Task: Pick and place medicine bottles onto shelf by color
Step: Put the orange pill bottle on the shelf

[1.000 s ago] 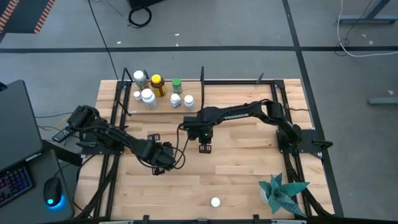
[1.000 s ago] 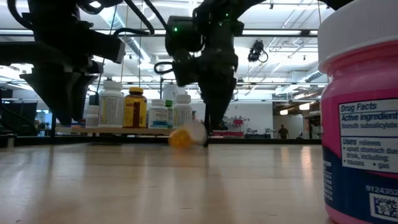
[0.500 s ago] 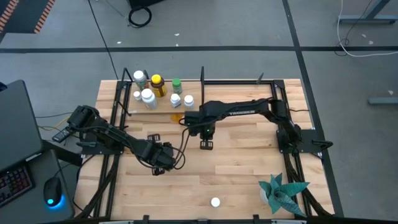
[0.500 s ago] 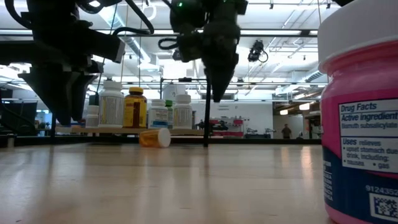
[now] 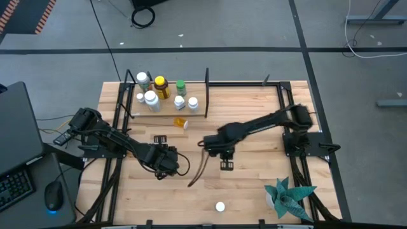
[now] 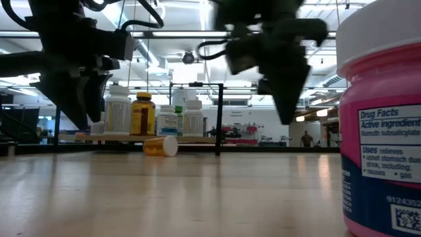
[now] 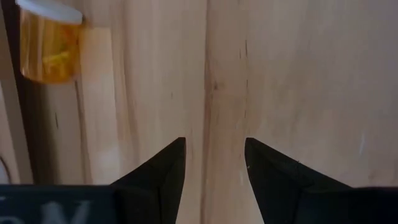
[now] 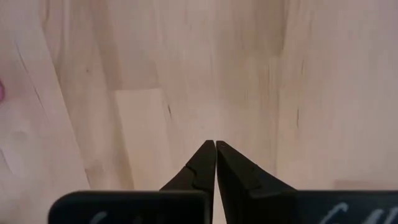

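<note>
An orange bottle with a white cap (image 5: 182, 121) (image 6: 161, 146) (image 7: 50, 40) lies on its side on the table, just in front of the shelf (image 5: 164, 112). Several bottles stand on the shelf (image 6: 131, 137), among them an amber one with a yellow cap (image 5: 161, 86) and a green-capped one (image 5: 181, 86). A pink bottle with a white cap (image 5: 220, 207) (image 6: 381, 131) stands near the table's near edge. My left gripper (image 5: 166, 160) (image 7: 214, 146) hovers open over bare wood, nearer than the shelf. My right gripper (image 5: 222, 152) (image 8: 215, 144) is shut, above mid-table.
A teal spiky plant (image 5: 289, 194) stands at the table's near right corner. A black upright divider (image 5: 206, 89) ends the shelf on its right. Black frame posts run along both table sides. Bare wood lies between the two grippers and the pink bottle.
The right gripper has left the orange bottle, risen, and swung from in front of the shelf toward the table's near edge and somewhat right. The orange bottle, on its side, has rolled left and toward the shelf, then come to rest.
</note>
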Controlling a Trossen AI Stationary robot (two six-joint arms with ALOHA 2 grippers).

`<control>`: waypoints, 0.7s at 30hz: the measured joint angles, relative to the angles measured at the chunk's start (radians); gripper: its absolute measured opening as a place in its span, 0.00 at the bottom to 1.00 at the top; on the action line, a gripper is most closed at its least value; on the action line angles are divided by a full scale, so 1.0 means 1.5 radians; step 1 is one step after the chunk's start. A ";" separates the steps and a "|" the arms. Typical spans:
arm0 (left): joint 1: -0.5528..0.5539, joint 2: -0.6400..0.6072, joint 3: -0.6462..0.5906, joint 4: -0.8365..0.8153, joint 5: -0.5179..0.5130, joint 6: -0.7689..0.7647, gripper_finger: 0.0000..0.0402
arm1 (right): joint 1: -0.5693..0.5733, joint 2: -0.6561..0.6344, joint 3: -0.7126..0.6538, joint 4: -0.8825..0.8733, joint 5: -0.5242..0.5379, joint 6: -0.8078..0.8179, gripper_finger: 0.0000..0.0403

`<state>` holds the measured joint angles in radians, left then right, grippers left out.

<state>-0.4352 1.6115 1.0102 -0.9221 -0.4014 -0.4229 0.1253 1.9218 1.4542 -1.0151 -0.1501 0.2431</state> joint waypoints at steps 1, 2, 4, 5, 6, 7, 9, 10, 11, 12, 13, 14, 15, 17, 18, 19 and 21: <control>0.003 0.000 0.003 -0.001 0.000 0.010 0.43 | 0.005 -0.031 -0.043 0.033 0.001 0.020 0.05; 0.007 0.000 0.009 0.000 0.001 0.019 0.43 | 0.008 -0.061 -0.084 0.066 0.002 0.041 0.05; 0.024 0.000 0.029 -0.003 0.001 0.034 0.43 | 0.016 -0.122 -0.164 0.138 0.008 0.083 0.04; 0.036 0.000 0.043 -0.006 0.001 0.041 0.43 | 0.020 -0.153 -0.202 0.173 0.019 0.101 0.04; 0.050 0.000 0.060 -0.012 0.002 0.046 0.43 | 0.025 -0.183 -0.238 0.205 0.028 0.118 0.04; 0.064 0.000 0.079 -0.022 0.001 0.049 0.43 | 0.030 -0.214 -0.273 0.240 0.040 0.133 0.03; 0.094 0.002 0.117 -0.043 0.001 0.057 0.43 | 0.041 -0.270 -0.343 0.309 0.058 0.161 0.03; 0.109 0.003 0.135 -0.056 0.003 0.066 0.43 | 0.046 -0.294 -0.375 0.339 0.066 0.174 0.03; 0.123 0.003 0.151 -0.070 0.010 0.083 0.43 | 0.052 -0.317 -0.408 0.370 0.073 0.187 0.04; 0.137 0.003 0.163 -0.080 0.024 0.100 0.43 | 0.057 -0.338 -0.438 0.401 0.077 0.200 0.04; 0.150 0.003 0.174 -0.085 0.040 0.118 0.43 | 0.062 -0.357 -0.465 0.429 0.082 0.210 0.04; 0.163 0.003 0.181 -0.088 0.057 0.135 0.43 | 0.067 -0.375 -0.491 0.455 0.086 0.221 0.04; 0.177 0.003 0.187 -0.094 0.072 0.152 0.43 | 0.071 -0.390 -0.514 0.476 0.091 0.230 0.05; 0.196 0.003 0.195 -0.106 0.081 0.177 0.45 | 0.078 -0.413 -0.554 0.515 0.109 0.244 0.05; 0.203 0.005 0.197 -0.107 0.081 0.191 0.46 | 0.082 -0.422 -0.571 0.536 0.121 0.249 0.05; 0.209 0.009 0.201 -0.107 0.080 0.206 0.48 | 0.085 -0.429 -0.585 0.556 0.132 0.251 0.05; 0.215 0.022 0.212 -0.108 0.072 0.232 0.52 | 0.087 -0.438 -0.609 0.592 0.147 0.252 0.05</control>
<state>-0.1120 1.6441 1.3278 -1.0848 -0.2938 -0.0742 0.2554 1.2652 0.5413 -0.1276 0.0708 0.6217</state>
